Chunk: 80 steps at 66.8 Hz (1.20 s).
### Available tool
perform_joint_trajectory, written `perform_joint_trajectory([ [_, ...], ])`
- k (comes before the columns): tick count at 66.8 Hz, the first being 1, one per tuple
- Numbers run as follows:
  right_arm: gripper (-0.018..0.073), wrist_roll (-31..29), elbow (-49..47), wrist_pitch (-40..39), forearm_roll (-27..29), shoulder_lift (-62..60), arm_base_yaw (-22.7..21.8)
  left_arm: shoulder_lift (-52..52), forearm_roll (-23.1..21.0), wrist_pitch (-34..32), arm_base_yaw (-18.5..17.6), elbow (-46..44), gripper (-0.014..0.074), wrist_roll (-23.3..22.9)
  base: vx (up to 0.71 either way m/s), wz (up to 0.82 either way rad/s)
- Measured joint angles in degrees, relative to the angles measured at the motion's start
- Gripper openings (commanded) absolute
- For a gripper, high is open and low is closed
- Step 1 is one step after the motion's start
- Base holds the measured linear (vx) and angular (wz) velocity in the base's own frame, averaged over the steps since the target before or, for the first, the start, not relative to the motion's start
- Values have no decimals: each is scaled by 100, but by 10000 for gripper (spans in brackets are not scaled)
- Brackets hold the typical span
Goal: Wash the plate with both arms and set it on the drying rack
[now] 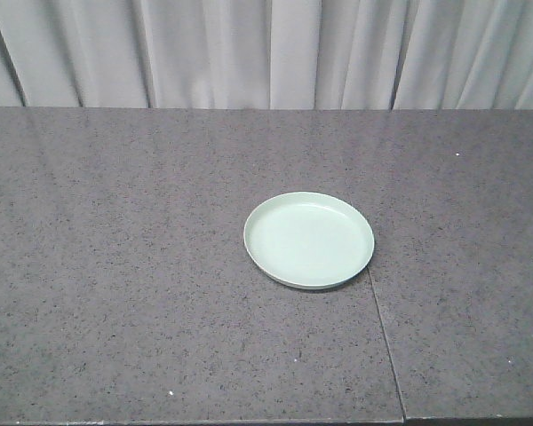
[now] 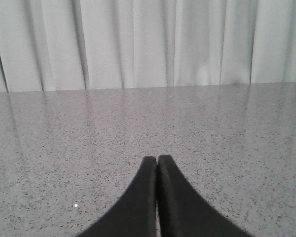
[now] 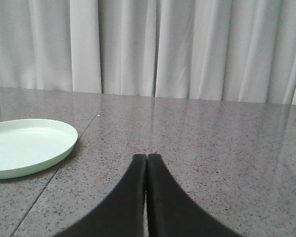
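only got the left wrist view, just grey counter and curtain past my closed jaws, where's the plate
observer: The round pale mint-green plate lies flat on the speckled grey stone counter, near the middle of the front view.
operator: anything on it
observer: No, its face looks bare and nothing touches it.
operator: can the right wrist see it
observer: Yes, it shows at the left edge of that view; the right jaws are shut and apart from it.

Soft even light, faint counter [image 2: 227, 128] glare.
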Motion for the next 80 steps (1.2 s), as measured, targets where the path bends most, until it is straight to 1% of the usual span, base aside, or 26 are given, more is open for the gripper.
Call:
perform_joint_trajectory([
  [45,-8,0,0,-22,0,0,0,0,0,0,0,0,-6,0,0,0],
  [58,-8,24,-38,-151,76,0,0,0,0,0,0,0,-6,0,0,0],
  [66,-6,28,-519,204,160,68,0,0,0,0,0,0,-6,0,0,0],
  [80,-4,28,-2032,1079,160,1086,0,0,0,0,0,0,-6,0,0,0],
])
